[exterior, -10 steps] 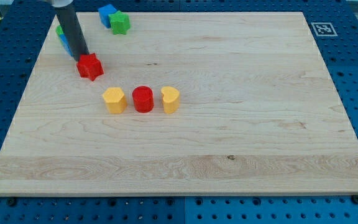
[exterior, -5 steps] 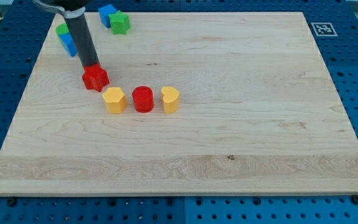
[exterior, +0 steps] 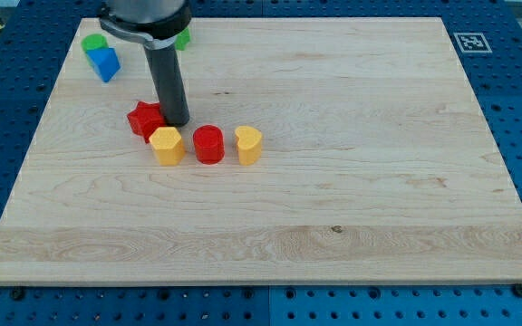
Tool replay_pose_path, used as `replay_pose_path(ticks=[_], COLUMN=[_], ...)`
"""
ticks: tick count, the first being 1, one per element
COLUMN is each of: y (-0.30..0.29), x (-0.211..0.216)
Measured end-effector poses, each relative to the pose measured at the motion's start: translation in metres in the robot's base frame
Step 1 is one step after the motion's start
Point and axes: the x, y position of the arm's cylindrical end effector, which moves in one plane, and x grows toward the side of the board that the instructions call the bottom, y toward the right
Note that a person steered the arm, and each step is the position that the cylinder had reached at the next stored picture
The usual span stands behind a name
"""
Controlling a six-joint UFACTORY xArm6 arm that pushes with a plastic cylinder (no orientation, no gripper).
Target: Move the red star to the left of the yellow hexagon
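There is no claw on this arm; it ends in a straight dark rod, so nothing opens or takes hold of anything. My tip sits on the wooden counter, pressed against the right side of the red star. The red star lies just to the view's left of my tip and touches the upper left corner of the yellow hexagon, which sits just below my tip. It is above and slightly left of the hexagon, not yet level with it.

To the view's lower right of my tip stands the red cylinder, and beyond it the yellow heart, both in a row with the hexagon. Well up and to the view's left of my tip are a blue block and a green block touching it. Another green block peeks out behind the rod near the counter's top edge.
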Motion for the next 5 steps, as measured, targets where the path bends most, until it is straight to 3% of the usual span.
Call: replay_pose_path(ticks=[2, 3, 5], y=[-0.010, 0.005, -0.063], x=[0.008, -0.015, -0.022])
